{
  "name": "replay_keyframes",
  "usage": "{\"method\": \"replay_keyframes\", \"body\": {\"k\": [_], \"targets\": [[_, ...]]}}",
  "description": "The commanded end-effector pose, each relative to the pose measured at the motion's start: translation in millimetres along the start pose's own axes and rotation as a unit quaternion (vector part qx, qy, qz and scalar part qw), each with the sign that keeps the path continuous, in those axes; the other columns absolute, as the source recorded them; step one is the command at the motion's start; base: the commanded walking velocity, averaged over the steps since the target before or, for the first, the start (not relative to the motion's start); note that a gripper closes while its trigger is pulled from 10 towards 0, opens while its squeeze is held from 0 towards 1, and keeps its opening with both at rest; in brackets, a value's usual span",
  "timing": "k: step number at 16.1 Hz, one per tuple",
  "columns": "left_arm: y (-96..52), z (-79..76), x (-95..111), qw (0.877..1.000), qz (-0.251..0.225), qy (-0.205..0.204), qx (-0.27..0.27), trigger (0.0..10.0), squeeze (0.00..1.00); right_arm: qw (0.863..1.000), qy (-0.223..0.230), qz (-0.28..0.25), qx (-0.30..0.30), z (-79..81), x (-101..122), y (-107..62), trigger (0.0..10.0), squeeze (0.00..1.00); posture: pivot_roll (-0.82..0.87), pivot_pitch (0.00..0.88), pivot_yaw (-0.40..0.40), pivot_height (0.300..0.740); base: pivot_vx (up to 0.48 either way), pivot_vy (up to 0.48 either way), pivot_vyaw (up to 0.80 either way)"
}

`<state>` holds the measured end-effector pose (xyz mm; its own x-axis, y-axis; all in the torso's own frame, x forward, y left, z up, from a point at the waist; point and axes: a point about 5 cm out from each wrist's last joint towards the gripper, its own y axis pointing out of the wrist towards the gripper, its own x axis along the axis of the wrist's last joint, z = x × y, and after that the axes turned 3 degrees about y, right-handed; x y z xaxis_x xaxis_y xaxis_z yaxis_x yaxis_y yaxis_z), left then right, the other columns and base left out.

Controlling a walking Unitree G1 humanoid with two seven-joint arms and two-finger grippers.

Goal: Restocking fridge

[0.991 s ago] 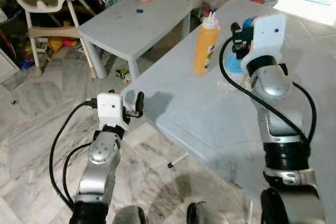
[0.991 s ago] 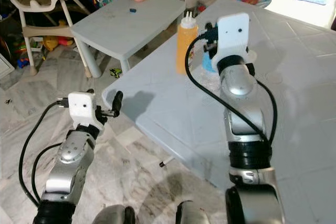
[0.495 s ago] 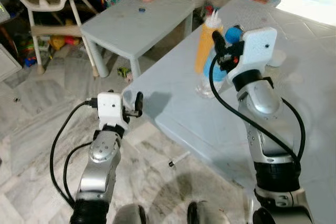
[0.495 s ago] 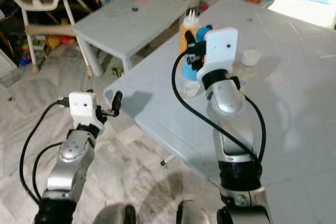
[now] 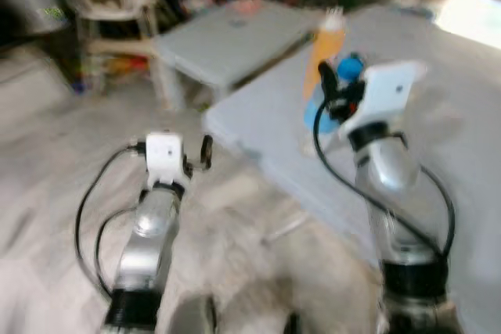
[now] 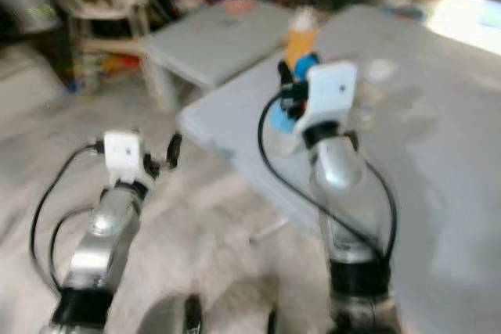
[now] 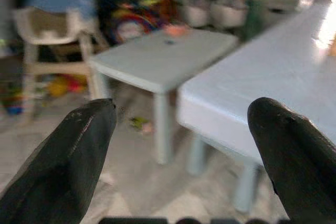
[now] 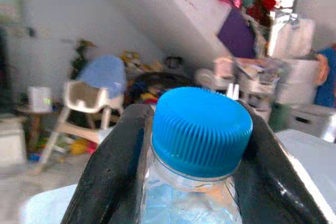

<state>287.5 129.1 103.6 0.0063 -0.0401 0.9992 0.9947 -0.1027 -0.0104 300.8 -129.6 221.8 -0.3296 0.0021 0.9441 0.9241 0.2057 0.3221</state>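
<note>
Left gripper (image 5: 205, 152) hangs over the bare floor (image 5: 47, 217) on the left, short of the near-left corner of the big pale table (image 5: 446, 107), its two black fingers (image 7: 79, 150) spread wide apart with nothing between them. Beyond it, further left and farther away, stand a small light table (image 5: 227, 37) with a pinkish object on top and a white high chair (image 5: 106, 5) with something blue draped over it; all of this is blurred.

Right gripper (image 5: 335, 93), raised over the near-left part of the big table, is clamped on the neck of a clear water bottle (image 8: 191, 208) just under its blue ribbed cap (image 8: 199, 129); a finger presses in on each side. In the head views the blue cap sits just beside the gripper's white housing, and whether the bottle's base touches the tabletop cannot be told through the blur. Just behind the held bottle stands an orange squeeze bottle (image 5: 325, 48) with a white nozzle, upright on the table.
</note>
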Motion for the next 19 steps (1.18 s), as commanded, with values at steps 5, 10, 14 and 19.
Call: {"method": "replay_keyframes", "body": {"k": [5, 10, 14, 19], "targets": [[-0.8, 4.2, -4.4, 1.0, 0.008, 0.011, 0.011, 10.0, 0.0, 1.0, -0.006, -0.005, 0.004, -0.6, -2.5, -3.2, 10.0, 0.0, -0.01, 0.015, 0.062, 0.74, -0.277, 0.0, 0.0], [-4.3, 8.4, -10.5, 1.0, 0.017, 0.016, 0.018, 10.0, 0.0, 1.0, 0.015, 0.016, -0.004, -3.1, -16.7, -15.5, 10.0, 0.0, -0.01, 0.019, 0.061, 0.74, -0.261, 0.0, 0.0], [-6.3, 9.6, -15.6, 0.999, 0.024, 0.02, 0.022, 10.0, 0.0, 0.999, -0.005, 0.052, 0.001, -3.3, -38.3, -25.9, 10.0, 0.0, -0.01, 0.02, 0.062, 0.74, 0.0, 0.0, 0.0], [-15.2, 23.8, -33.0, 0.998, 0.05, 0.029, 0.033, 10.0, 0.0, 0.995, -0.013, 0.09, 0.028, 2.7, -62.8, -40.9, 10.0, 0.0, 0.0, 0.023, 0.062, 0.74, 0.0, 0.0, 0.62]]}}
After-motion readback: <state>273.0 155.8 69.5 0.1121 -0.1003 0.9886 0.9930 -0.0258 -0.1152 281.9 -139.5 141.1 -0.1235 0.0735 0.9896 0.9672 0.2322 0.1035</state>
